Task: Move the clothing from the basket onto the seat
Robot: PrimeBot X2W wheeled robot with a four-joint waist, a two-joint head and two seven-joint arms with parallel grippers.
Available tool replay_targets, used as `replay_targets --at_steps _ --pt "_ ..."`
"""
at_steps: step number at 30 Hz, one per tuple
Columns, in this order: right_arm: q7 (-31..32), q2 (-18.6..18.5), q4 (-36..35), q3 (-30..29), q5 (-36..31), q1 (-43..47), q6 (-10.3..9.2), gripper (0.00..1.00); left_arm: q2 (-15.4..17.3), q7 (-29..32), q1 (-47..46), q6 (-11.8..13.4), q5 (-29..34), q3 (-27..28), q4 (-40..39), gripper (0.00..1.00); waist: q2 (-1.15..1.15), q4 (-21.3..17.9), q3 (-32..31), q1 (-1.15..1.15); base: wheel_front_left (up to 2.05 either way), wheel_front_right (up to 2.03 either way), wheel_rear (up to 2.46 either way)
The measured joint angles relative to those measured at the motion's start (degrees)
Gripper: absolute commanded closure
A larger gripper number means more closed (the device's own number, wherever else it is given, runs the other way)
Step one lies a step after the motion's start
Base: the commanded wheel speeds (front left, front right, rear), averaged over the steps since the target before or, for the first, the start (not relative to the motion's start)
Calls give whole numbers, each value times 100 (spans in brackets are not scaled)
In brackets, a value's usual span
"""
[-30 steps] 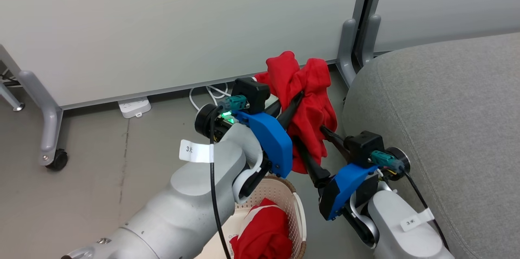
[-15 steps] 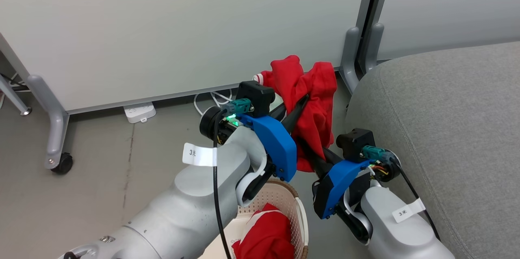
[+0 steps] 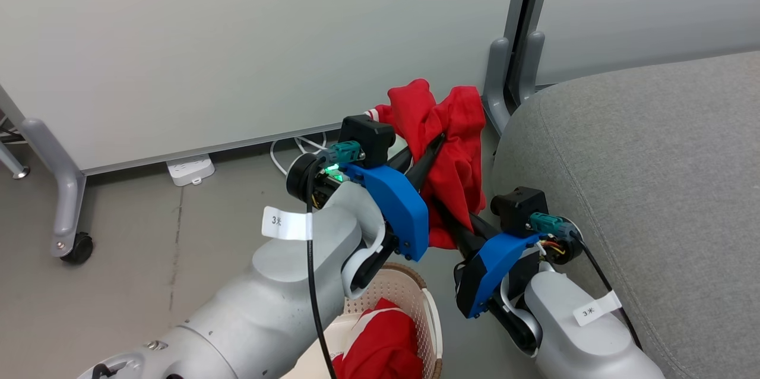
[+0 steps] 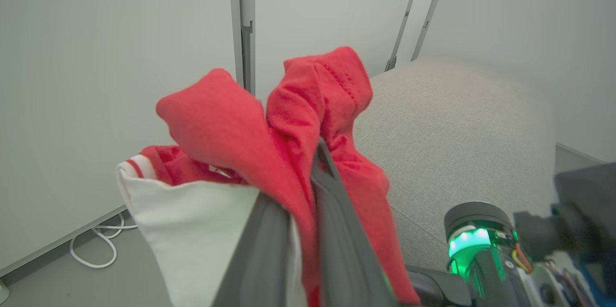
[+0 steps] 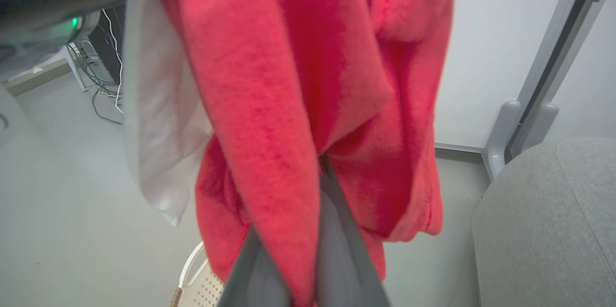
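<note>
Head view: the left gripper [image 3: 430, 153] and right gripper [image 3: 457, 224] both reach into one bunched red garment [image 3: 454, 129] held up off the grey floor [image 3: 148, 236]. It hangs just beside the rounded edge of the seat [image 3: 641, 159]. Its long axis runs from two soft peaks near the pale partition [image 3: 237, 40] down to a loose hem by the right gripper. Below the left arm stands the basket [image 3: 430, 313], perforated cream plastic with a brown woven rim. The other garment [image 3: 380, 343], red with a white stripe, lies crumpled inside it. The seat is coarse light-grey weave with a seam along its curve.

Left wrist view: the left gripper [image 4: 301, 230] is clenched on the garment [image 4: 231, 124], red cloth pinched between its dark fingers. Two fleecy folds stand up past the fingertips, and a smooth white panel [image 4: 192, 230] with a striped ribbed edge drapes to one side. The seat [image 4: 457, 129] lies behind.

Right wrist view: the right gripper [image 5: 301, 249] is also closed on the garment [image 5: 288, 81], which hangs lengthwise in thick folds over its fingers. The white panel [image 5: 154, 129] trails beside them. The basket [image 5: 197, 278] rim shows below, and the seat [image 5: 548, 220] sits to one side.
</note>
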Motion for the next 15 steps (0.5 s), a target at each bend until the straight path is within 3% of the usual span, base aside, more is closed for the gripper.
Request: replay_targets --at_steps 13,14,15 --pt "-85 0 87 22 0 -1 0 100 0 -90 -15 -7 -108 -75 74 100 0 -31 -56 0 0 0 0" --pt "-86 0 88 26 -1 -1 0 100 1 -98 -16 -5 -111 -78 80 77 0 -34 -60 0 0 0 0" --pt "-86 0 91 29 -1 -2 0 100 1 -118 -20 -5 -111 -82 81 16 0 -38 -62 0 0 0 0"
